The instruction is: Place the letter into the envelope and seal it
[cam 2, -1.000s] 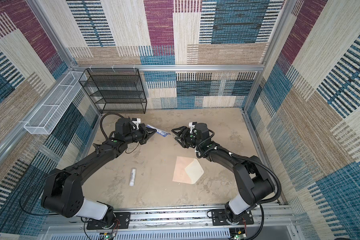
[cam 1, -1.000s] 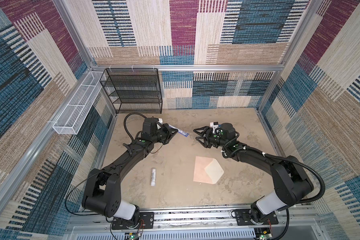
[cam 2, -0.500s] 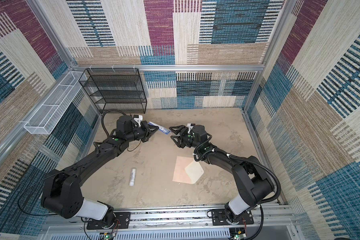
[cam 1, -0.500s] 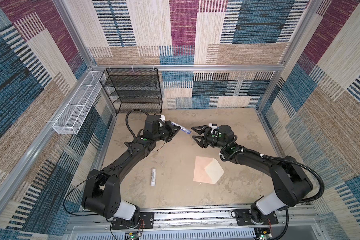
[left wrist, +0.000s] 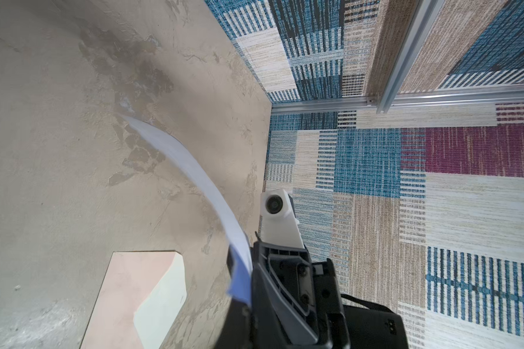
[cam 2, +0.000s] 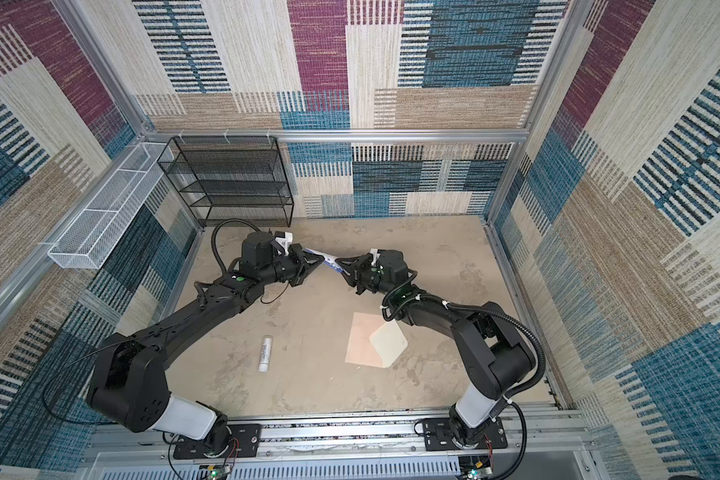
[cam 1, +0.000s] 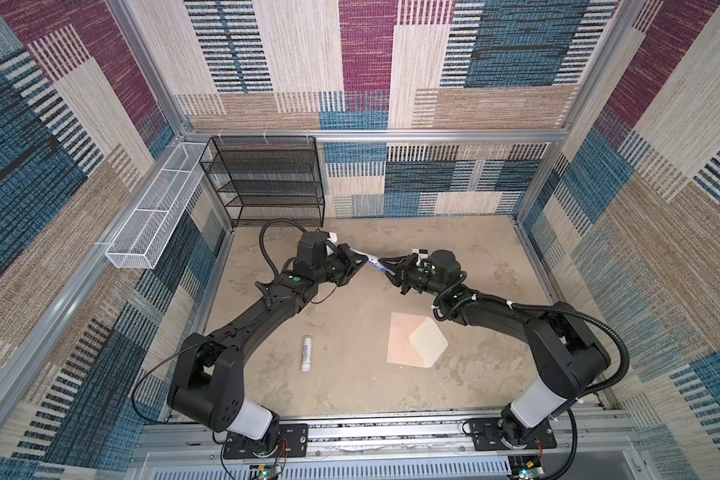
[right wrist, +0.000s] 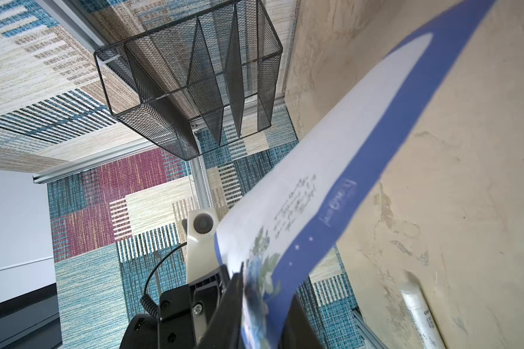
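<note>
While both arms reach toward the far middle of the sandy worktop [cam 1: 350, 395], their tips meet over one sheet of paper. The left gripper [cam 1: 364, 259] is clamped tight on the letter [cam 1: 374, 262], and the right gripper [cam 1: 385, 265] is closing around the sheet's right end, its jaws narrow around the paper. Between them the letter hangs clear of the worktop, standing on edge so that both top views show only a thin white and blue strip. Seen from the right wrist, the letter [right wrist: 330, 169] is white with a broad dark blue border, a few lines of small handwriting and a blue flower print at the gripped corner. Seen from the left wrist, the letter [left wrist: 194, 169] bows in a long curve. The envelope [cam 1: 406, 340] lies flat on the worktop, nearer than the grippers and toward the right, well apart from the letter; it is peach pink, and its cream pointed flap [cam 1: 431, 343] is open, pointing right. A white tube [cam 1: 307, 353] lies left of the envelope.
</note>
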### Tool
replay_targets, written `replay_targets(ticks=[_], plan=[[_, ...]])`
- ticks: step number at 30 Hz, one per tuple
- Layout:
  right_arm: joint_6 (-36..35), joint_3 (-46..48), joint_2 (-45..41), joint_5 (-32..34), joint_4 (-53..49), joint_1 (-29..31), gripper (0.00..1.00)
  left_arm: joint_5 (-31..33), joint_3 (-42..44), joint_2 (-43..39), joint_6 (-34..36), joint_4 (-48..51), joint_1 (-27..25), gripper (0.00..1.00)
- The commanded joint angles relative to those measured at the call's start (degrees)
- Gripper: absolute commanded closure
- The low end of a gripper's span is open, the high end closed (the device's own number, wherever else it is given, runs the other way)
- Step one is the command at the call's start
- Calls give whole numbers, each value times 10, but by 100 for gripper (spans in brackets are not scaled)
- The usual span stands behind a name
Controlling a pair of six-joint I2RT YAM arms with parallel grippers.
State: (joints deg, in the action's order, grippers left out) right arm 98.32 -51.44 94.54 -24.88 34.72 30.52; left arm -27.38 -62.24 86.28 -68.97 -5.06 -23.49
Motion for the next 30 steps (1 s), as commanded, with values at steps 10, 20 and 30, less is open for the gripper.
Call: replay_targets(ticks=[10,20,30], plan=[[-19,-9,-3,-3,10,1,100,-14,10,-13,19,18,1,70],[-160,-32,-30,-31,-101,-20,100,-10,53,-105,94,129,39,34],[-464,-206,-2,-74,-385,-48,100,15,80,-223,223,305,93,30]])
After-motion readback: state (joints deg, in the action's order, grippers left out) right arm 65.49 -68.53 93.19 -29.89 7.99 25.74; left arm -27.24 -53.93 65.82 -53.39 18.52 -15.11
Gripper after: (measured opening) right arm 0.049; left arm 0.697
